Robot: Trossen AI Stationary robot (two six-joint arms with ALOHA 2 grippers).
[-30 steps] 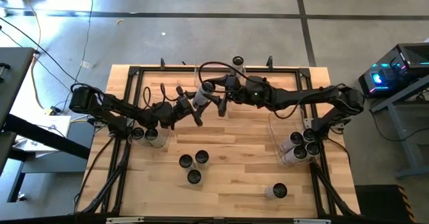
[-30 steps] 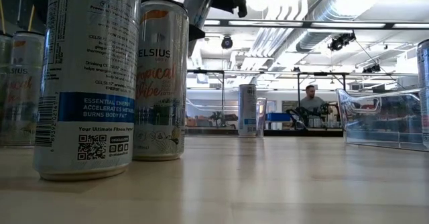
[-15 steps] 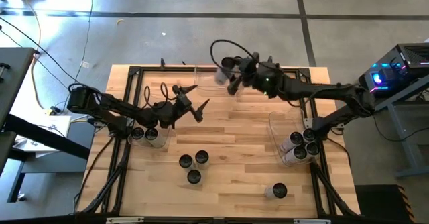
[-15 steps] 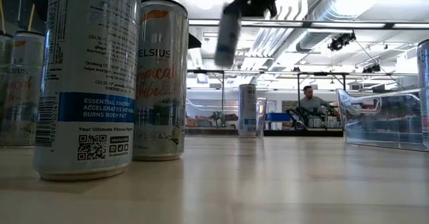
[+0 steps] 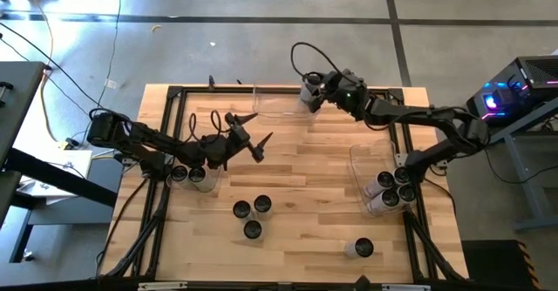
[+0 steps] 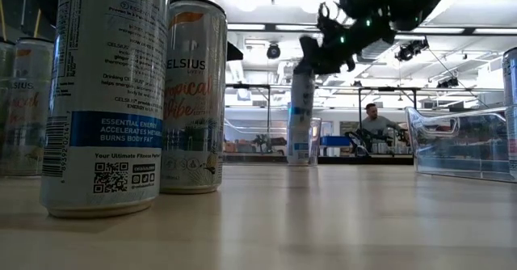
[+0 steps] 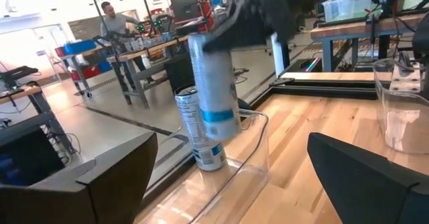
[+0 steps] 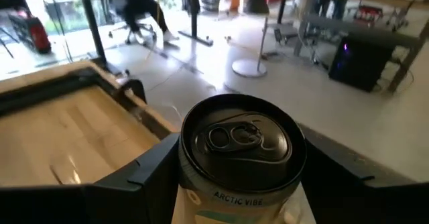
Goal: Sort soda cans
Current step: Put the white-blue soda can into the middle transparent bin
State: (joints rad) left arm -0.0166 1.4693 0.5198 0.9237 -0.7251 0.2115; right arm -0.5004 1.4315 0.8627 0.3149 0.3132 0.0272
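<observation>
My right gripper [image 5: 309, 93] is shut on one soda can [image 7: 214, 90] and holds it over the clear far bin [image 5: 270, 110]. Another can [image 7: 198, 133] stands on its base in that bin, just under the held one. My left gripper [image 5: 254, 139] hangs open over the table's left middle, pointing at that bin, with nothing between its fingers. Three cans [image 5: 251, 213] stand on the table near the front, and one more [image 5: 362, 249] stands to their right. More cans fill the left bin [image 5: 188, 176] and the right bin [image 5: 389, 192]. My right gripper pinches the can's side wall [image 8: 201, 200] just below its top rim, one finger on each side. The fingers reach in about level from the table's right. The can [image 6: 300, 100] hangs clear, top up and slightly tilted, above the can standing in the far bin.
A black frame [image 5: 174, 91] runs around the wooden table. Cables loop above both arms. Bare wood lies between the far bin and the three standing cans. Beyond the far edge, a person [image 6: 373, 118] is at benches in the room.
My left gripper has opened and let go of the can, staying where it was. My right gripper, shut on the can, has carried it from the table's middle toward the far edge and to the right, then lowered it over the far bin.
</observation>
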